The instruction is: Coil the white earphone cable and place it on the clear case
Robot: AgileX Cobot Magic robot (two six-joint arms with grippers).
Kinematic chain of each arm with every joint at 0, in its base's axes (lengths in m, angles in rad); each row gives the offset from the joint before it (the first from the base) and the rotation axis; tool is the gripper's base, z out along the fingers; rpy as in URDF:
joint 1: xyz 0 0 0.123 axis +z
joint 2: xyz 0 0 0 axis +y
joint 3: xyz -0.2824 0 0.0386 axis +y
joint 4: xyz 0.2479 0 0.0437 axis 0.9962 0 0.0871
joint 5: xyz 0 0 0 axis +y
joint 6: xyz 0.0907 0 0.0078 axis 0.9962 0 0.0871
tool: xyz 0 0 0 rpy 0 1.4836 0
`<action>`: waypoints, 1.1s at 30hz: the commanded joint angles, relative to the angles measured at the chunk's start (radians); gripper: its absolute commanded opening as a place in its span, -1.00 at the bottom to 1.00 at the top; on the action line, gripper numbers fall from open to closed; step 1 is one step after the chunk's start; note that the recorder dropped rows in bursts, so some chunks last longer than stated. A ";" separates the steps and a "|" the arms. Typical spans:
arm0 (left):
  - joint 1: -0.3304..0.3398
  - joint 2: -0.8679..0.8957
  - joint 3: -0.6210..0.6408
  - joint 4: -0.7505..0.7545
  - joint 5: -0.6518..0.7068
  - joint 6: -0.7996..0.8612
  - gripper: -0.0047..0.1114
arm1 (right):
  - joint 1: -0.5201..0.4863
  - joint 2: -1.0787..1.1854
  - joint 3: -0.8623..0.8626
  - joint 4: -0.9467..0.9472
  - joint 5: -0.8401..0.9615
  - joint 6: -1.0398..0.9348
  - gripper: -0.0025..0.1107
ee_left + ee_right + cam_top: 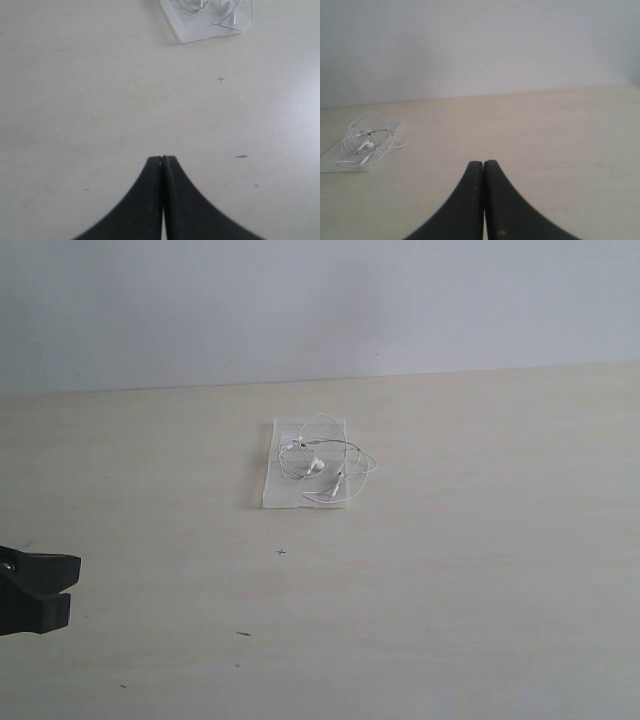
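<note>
My left fingers (162, 160) are pressed together with nothing between them, well above the bare bench (75, 100). In the exterior view they only poke in at the left edge, the rest cut off. My right fingers (483, 164) are together too and empty, and they sit outside the exterior view. The white earphone cable (322, 458) is well apart from both pairs, out ahead of the left tips and off to one side of the right ones. It lies in loose loops on the clear case (272, 492), one loop spilling past the case's edge onto the bench. The case barely shows against the pale top, and the left wrist view crops its far part. I can't pick out the plug or the remote
</note>
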 commanded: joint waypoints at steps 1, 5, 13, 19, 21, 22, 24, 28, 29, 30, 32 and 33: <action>0.003 -0.007 0.003 0.002 0.004 0.002 -0.92 | -0.006 -0.005 0.005 -0.014 0.018 0.044 -0.96; 0.003 -0.007 0.003 0.002 0.004 0.002 -0.92 | -0.006 -0.005 0.005 -0.067 0.018 0.135 -0.96; 0.003 -0.007 0.003 0.002 0.004 0.002 -0.92 | -0.006 -0.005 0.005 -0.081 0.018 0.115 -0.96; 0.003 -0.007 0.003 0.002 0.004 0.002 -0.92 | -0.006 -0.005 0.005 -0.081 0.018 0.116 -0.96; 0.003 -0.007 0.003 0.002 0.004 0.002 -0.92 | -0.006 -0.005 0.005 -0.081 0.018 0.116 -0.96; 0.003 -0.007 0.003 0.002 0.004 0.002 -0.92 | -0.006 -0.005 0.005 -0.081 0.018 0.116 -0.96; 0.003 -0.007 0.003 0.002 0.004 0.002 -0.92 | -0.006 -0.005 0.005 -0.081 0.018 0.116 -0.96; 0.003 -0.007 0.003 0.002 0.004 0.002 -0.92 | -0.006 -0.005 0.005 -0.081 0.018 0.116 -0.96; 0.003 -0.007 0.003 0.002 0.004 0.002 -0.92 | -0.006 -0.005 0.005 -0.081 0.018 0.116 -0.96; 0.003 -0.007 0.003 0.002 0.004 0.002 -0.92 | -0.006 -0.005 0.005 -0.081 0.018 0.116 -0.96; 0.003 -0.007 0.003 0.002 0.004 0.002 -0.92 | -0.006 -0.005 0.005 -0.081 0.018 0.116 -0.96; 0.003 -0.007 0.003 0.002 0.004 0.002 -0.92 | -0.006 -0.005 0.005 -0.081 0.018 0.116 -0.96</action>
